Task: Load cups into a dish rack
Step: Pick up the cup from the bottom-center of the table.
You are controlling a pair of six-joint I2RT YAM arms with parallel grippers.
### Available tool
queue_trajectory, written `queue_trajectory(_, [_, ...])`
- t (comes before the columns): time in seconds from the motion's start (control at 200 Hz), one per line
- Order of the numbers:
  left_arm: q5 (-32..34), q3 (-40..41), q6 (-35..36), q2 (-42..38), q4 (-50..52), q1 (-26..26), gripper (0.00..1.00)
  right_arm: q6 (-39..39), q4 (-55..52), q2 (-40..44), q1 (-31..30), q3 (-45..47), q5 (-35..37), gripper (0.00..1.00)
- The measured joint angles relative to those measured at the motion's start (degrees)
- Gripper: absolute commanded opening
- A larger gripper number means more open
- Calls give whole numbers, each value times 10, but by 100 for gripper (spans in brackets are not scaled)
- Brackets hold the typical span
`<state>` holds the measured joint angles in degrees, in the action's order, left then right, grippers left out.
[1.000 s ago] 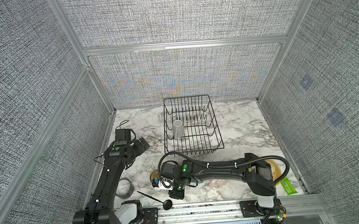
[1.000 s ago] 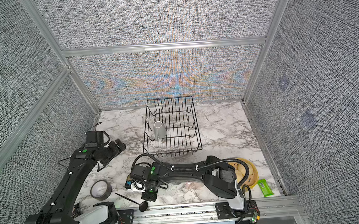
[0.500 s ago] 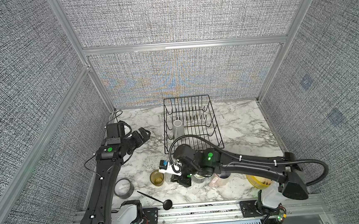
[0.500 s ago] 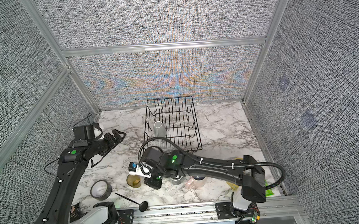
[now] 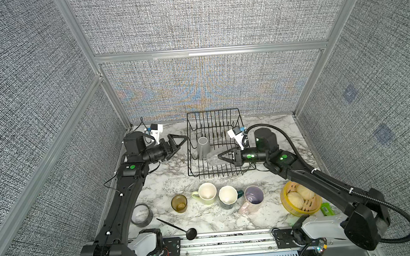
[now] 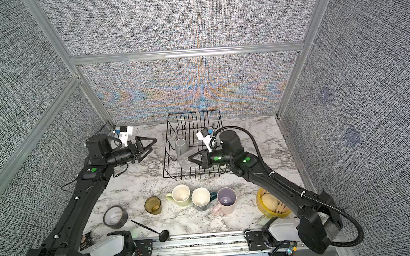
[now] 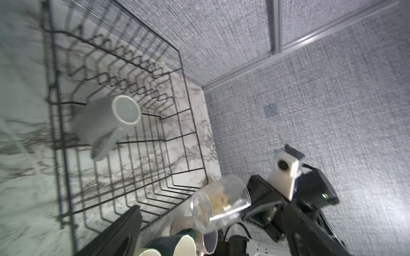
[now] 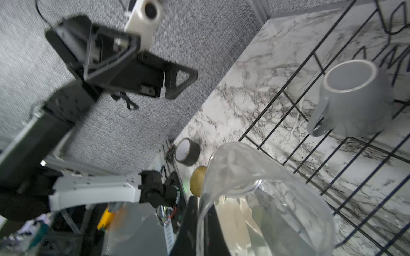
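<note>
Clear and thin-walled, the glass (image 5: 212, 159) lies on its side in the right gripper (image 5: 219, 155), whose jaws pinch tight on its wall. It hangs over the near left part of the dish rack (image 5: 222, 173), just on the near side of the grey mug (image 5: 203, 146) that stands inside. The left gripper (image 5: 179, 145) is spread wide and empty, just left of the rack.

The step looks like handing the glass to the left gripper. It probably calls for bringing the two grippers together in the air, with the left jaws closed on the glass before the right ones let go; such a thin pinch on smooth glass could slip.

The amber tumbler (image 5: 179, 203), yellow-green mug (image 5: 207, 193), teal mug (image 5: 228, 201) and pink mug (image 5: 253, 199) wait on the near table (image 5: 168, 185).

In both top views the glass nearly vanishes against the wires, so I cannot tell whether it touches the rack. The right wrist view is blurred, and it cuts off where the fingers meet the glass.
</note>
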<state>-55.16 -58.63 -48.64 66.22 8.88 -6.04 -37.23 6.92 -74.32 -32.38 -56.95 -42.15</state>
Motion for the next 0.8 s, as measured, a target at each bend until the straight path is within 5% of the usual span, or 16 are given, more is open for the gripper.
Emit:
queue_trajectory(0.49, [-29, -30, -1, 72, -41, -103, 99, -535, 584, -182, 79, 67, -95, 0])
queue_trajectory(0.8, [-4, -23, 3, 103, -37, -120, 100, -628, 688, -212, 76, 42, -100, 0])
